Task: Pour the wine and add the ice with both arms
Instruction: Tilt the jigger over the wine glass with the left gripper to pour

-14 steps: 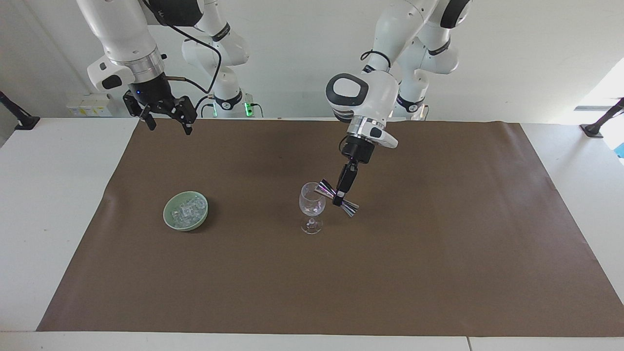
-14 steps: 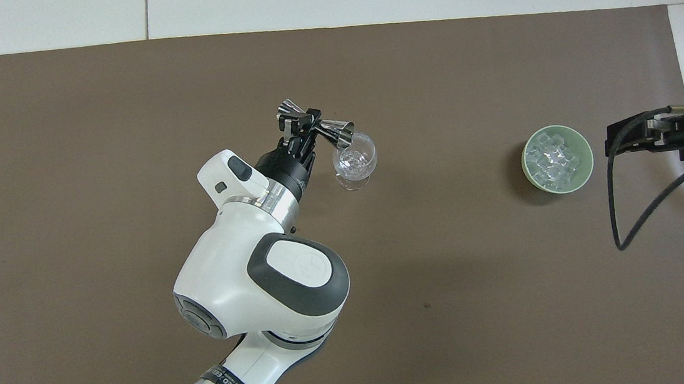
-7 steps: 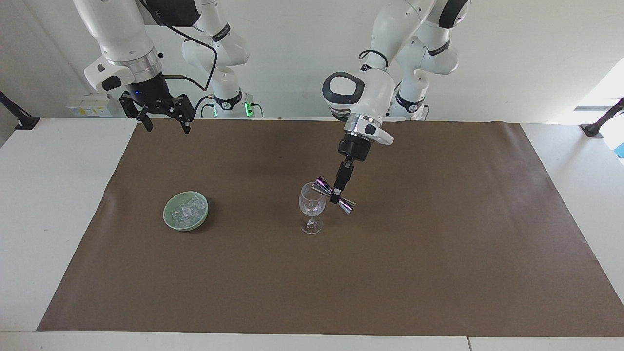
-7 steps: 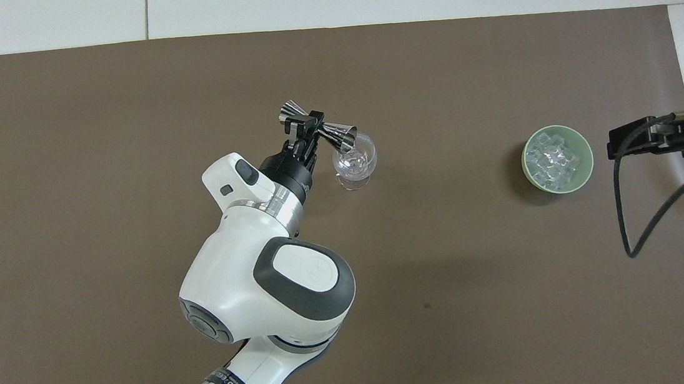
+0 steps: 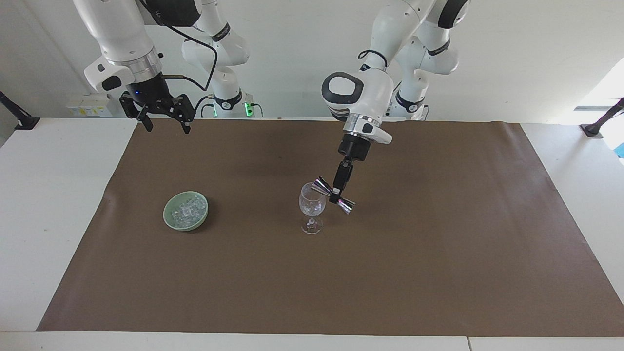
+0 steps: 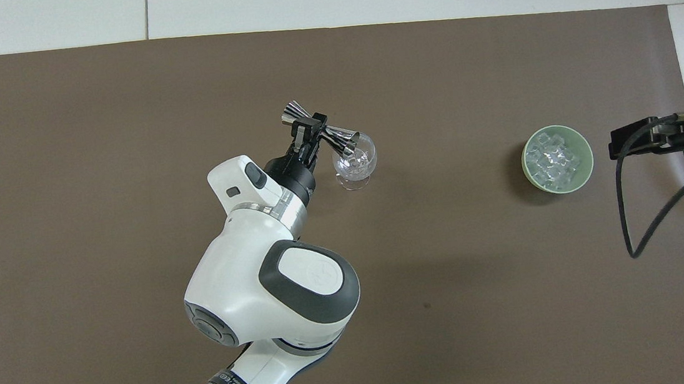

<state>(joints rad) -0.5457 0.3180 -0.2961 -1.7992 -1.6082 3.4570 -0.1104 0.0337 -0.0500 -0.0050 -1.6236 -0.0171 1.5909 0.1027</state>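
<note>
Pour step in hand, I'd say — left gripper point(image 5: 335, 197) has its fingers clamped on the waist of a steel jigger point(image 5: 333, 195), tilted with one cup at the rim of the wine glass point(image 5: 311, 204). To do it well: keep the spout inside the rim, tip slowly, don't nudge the stem. Right gripper point(image 5: 164, 124) waits with fingers spread over the desk point(image 5: 438, 253) edge at the right arm's end — well apart from the ice point(image 5: 186, 210), which sits in the green dish point(image 5: 168, 217) beside the glass.
</note>
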